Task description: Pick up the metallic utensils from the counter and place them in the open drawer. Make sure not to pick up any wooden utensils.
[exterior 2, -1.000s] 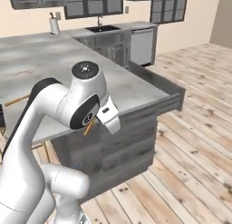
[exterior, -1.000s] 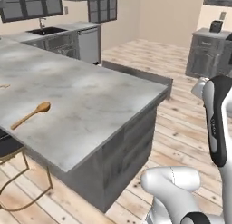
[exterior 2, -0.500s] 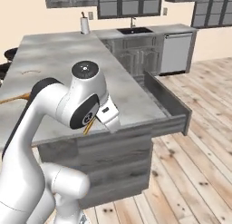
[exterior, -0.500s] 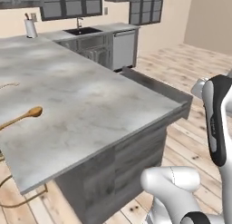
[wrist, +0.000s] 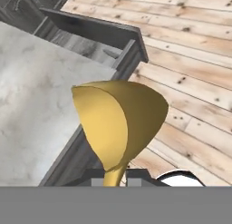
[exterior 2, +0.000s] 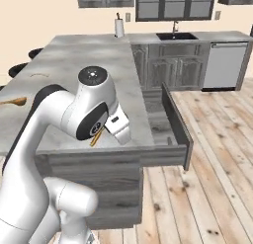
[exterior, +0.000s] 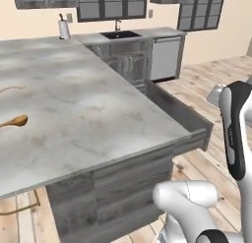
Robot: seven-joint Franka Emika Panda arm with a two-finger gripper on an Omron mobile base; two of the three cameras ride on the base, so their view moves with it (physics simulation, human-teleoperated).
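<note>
My gripper (wrist: 115, 175) is shut on the thin stem of a yellow-gold scoop-shaped utensil (wrist: 118, 123), whose bowl rises in front of the hand camera. Whether it is metal or wood I cannot tell. In the right base view its stem (exterior 2: 96, 138) pokes out under the hand, over the counter's (exterior 2: 84, 55) near edge. The open drawer (exterior 2: 170, 117) juts from the counter's (exterior: 74, 104) side, to the right of the hand, and has a small grey utensil inside (wrist: 90, 28). A tan wooden spoon (exterior: 14, 122) and a thin curved stick (exterior: 11, 89) lie far left on the stone top.
A paper towel roll (exterior 2: 118, 26) stands at the counter's far end. Beyond it are the sink (exterior: 120, 34) and a dishwasher (exterior 2: 225, 65). Dark stools (exterior 2: 20, 69) line the island's left side. Plank floor (wrist: 190, 60) spreads around the drawer.
The whole scene has shifted in both base views because the base drove around the island corner; the open drawer is now nearer. The arm keeps its pose and its hold.
</note>
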